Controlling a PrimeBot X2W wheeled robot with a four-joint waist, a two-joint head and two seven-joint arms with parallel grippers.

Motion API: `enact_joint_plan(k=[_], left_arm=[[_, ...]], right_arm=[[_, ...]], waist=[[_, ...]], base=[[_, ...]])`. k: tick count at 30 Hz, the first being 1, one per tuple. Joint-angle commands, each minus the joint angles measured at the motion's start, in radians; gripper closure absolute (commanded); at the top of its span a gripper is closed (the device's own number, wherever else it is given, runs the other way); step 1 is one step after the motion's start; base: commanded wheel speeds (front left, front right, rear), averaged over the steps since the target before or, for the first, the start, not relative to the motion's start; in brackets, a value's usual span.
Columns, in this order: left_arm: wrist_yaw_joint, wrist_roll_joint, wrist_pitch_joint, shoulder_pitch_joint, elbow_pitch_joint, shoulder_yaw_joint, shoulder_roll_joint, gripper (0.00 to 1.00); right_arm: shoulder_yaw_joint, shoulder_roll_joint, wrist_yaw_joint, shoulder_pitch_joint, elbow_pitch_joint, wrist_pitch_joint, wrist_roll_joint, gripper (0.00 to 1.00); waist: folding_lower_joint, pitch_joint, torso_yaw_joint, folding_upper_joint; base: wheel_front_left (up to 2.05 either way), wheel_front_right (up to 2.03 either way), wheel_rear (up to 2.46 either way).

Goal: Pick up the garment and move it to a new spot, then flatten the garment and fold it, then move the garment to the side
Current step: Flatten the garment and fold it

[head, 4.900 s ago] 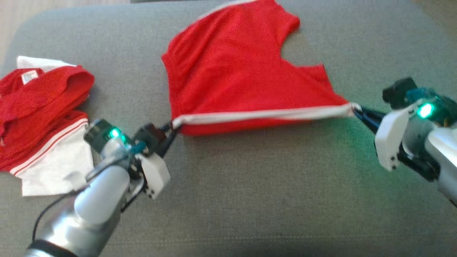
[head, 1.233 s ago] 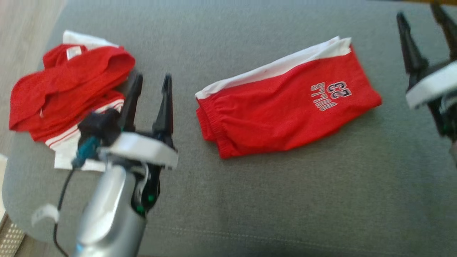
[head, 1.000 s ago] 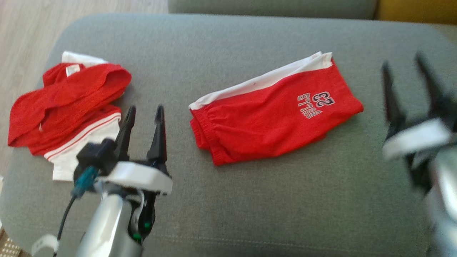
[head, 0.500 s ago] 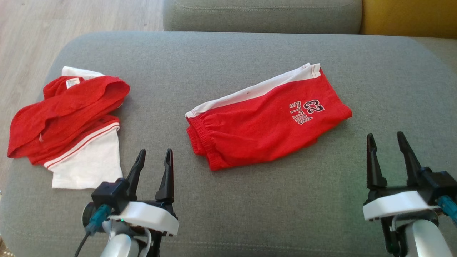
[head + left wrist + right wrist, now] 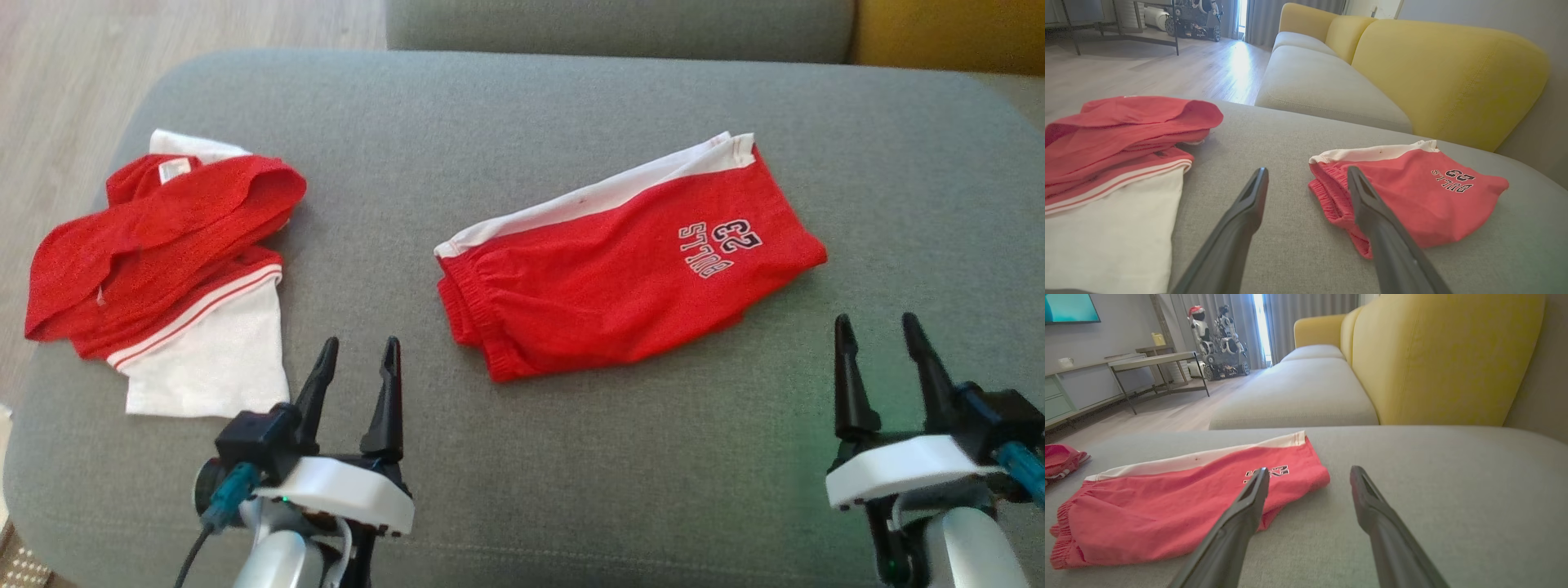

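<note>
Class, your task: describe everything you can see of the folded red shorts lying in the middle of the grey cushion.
The folded red shorts look like soft jersey, lying flat and slightly askew on the grey cushion. A white side panel runs along the far edge, the gathered waistband faces the robot's left, and a dark "BULLS 23" print sits near the right end. Only the cushion touches them; the left gripper and right gripper stand clear, open.

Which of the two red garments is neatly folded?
The red shorts in the middle of the cushion, printed with Bulls 23, lie folded flat. The red-and-white garment at the left is a rumpled heap.
</note>
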Motion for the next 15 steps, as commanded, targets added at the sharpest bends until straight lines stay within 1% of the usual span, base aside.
enact_joint_plan(k=[1,2,4,8,11,15], left_arm=[[0.005,-0.01,-0.006,-0.052,-0.031,0.018,0.0,0.0],[0.006,-0.012,-0.006,-0.056,-0.032,0.014,0.0,0.0],[0.006,-0.015,-0.006,-0.065,-0.032,0.005,0.0,0.0],[0.006,-0.019,-0.006,-0.086,-0.03,-0.01,0.0,0.0],[0.007,-0.023,-0.006,-0.099,-0.031,-0.021,0.0,0.0],[0.011,-0.034,-0.006,-0.113,-0.04,-0.038,0.0,0.0]], right_arm=[[0.035,-0.002,-0.001,-0.042,-0.021,0.017,0.025,0.0],[0.037,-0.002,-0.001,-0.051,-0.009,0.035,0.055,0.0],[0.036,-0.001,-0.001,-0.078,0.018,0.077,0.151,0.0],[0.025,0.0,-0.001,-0.141,0.084,0.158,0.401,0.0],[0.001,0.0,-0.001,-0.185,0.141,0.214,0.544,0.0],[-0.046,0.0,-0.001,-0.244,0.218,0.281,0.675,0.0]], waist=[[0.0001,0.017,0.011,0.0],[0.0001,0.026,0.017,0.0],[0.0001,0.045,0.029,0.0],[0.0001,0.083,0.061,0.0],[0.0001,0.109,0.087,0.0],[0.0001,0.139,0.124,0.0]], base=[[0.0,0.0,0.0],[0.0,0.0,0.0],[0.0,0.0,0.0],[0.0,0.0,0.0],[0.0,0.0,0.0],[0.0,0.0,0.0]])
